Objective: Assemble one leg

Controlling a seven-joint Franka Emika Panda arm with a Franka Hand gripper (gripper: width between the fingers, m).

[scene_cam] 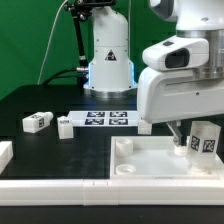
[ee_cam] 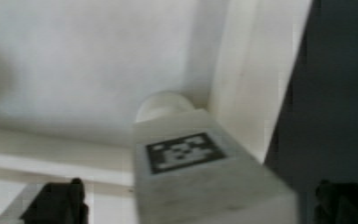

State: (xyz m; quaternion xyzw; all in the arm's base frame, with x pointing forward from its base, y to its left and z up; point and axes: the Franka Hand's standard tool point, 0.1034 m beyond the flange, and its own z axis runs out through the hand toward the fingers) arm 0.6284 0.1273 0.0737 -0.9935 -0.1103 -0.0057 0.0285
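Observation:
The leg (scene_cam: pixel 205 140), a small white block with a black-and-white tag, stands upright on the right near corner of the large white tray-like piece (scene_cam: pixel 150 165). My gripper (scene_cam: pixel 190 142) hangs over it. In the wrist view the leg (ee_cam: pixel 190 160) lies between the two dark fingertips (ee_cam: pixel 60 202), with a gap on each side, so the gripper (ee_cam: pixel 202 205) is open around it. A rounded corner socket (ee_cam: pixel 167 104) of the tray shows just beyond the leg's end.
Two more small white tagged blocks (scene_cam: pixel 38 122) (scene_cam: pixel 65 127) lie on the black table at the exterior view's left. The marker board (scene_cam: pixel 108 119) lies behind the tray. A white part (scene_cam: pixel 5 152) sits at the left edge. The robot base (scene_cam: pixel 108 60) stands at the back.

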